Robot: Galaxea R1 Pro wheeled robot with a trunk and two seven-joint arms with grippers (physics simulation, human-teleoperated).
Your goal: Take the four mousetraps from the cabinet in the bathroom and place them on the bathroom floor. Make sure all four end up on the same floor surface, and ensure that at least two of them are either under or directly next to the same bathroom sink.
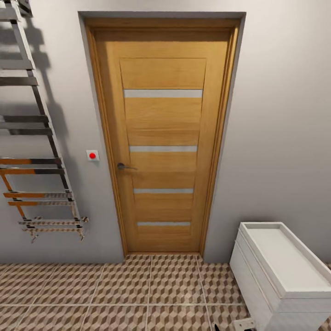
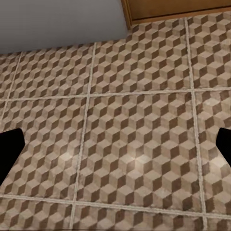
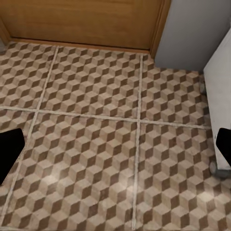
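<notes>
The head camera is facing a closed wooden door [image 1: 163, 142] in a grey wall [image 1: 280, 115]; the bathroom floor [image 1: 115, 294] is spreading below it; a white cabinet [image 1: 280, 271] is standing at the right; a chrome towel rail [image 1: 37, 138] is hanging at the left; the left gripper [image 2: 115, 151] and right gripper [image 3: 115, 149] are hovering wide open over bare tiles, holding nothing.

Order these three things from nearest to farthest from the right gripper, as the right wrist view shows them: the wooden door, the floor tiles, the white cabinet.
1. The floor tiles: directly under the right gripper, between its fingertips.
2. The white cabinet: beside the gripper, at the edge of the view.
3. The wooden door: ahead, beyond the tiles, next to the grey wall.
</notes>
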